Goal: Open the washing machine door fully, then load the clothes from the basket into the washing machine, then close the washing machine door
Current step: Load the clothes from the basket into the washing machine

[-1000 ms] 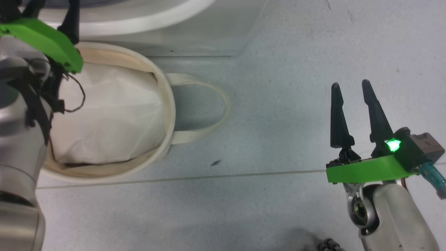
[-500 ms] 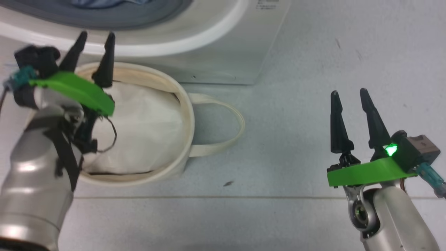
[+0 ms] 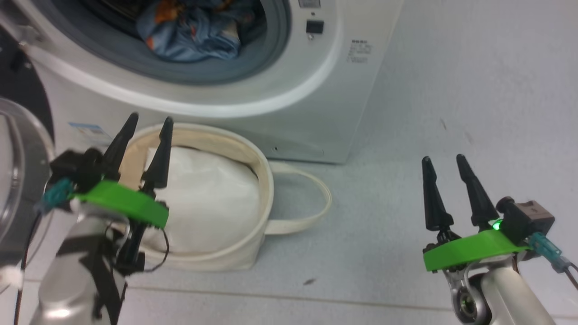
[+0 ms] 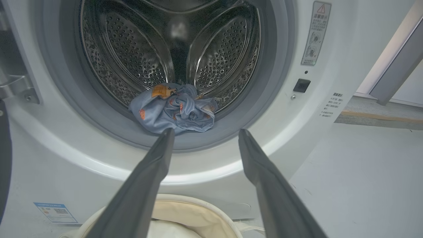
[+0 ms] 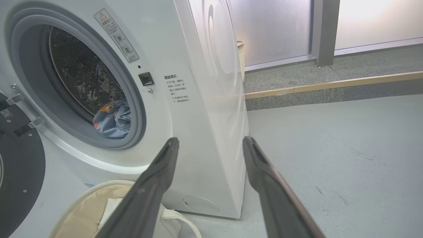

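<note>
The washing machine (image 3: 316,90) stands with its door (image 3: 18,149) swung open at the left. The blue clothes (image 3: 189,31) with orange prints lie in a heap at the front of the steel drum, also seen as clothes (image 4: 173,110) and clothes (image 5: 114,120). The cream basket (image 3: 259,176) sits on the floor before the washer, with a plain white padded cloth (image 3: 207,203) inside. My left gripper (image 3: 150,121) hovers open over the basket's left side, pointing at the drum, nothing between its fingers. My right gripper (image 3: 442,159) is open and empty over the bare floor to the right.
A small blue label (image 4: 54,211) marks the washer's lower left corner. The basket's loop handle (image 3: 311,203) lies on the grey floor toward my right gripper. Beyond the washer's right side run a raised step (image 5: 330,87) and frosted glass panels.
The head camera has tilted up, bringing the drum and clothes into view. My left gripper has risen and shifted, staying over the basket. Both grippers stay open.
</note>
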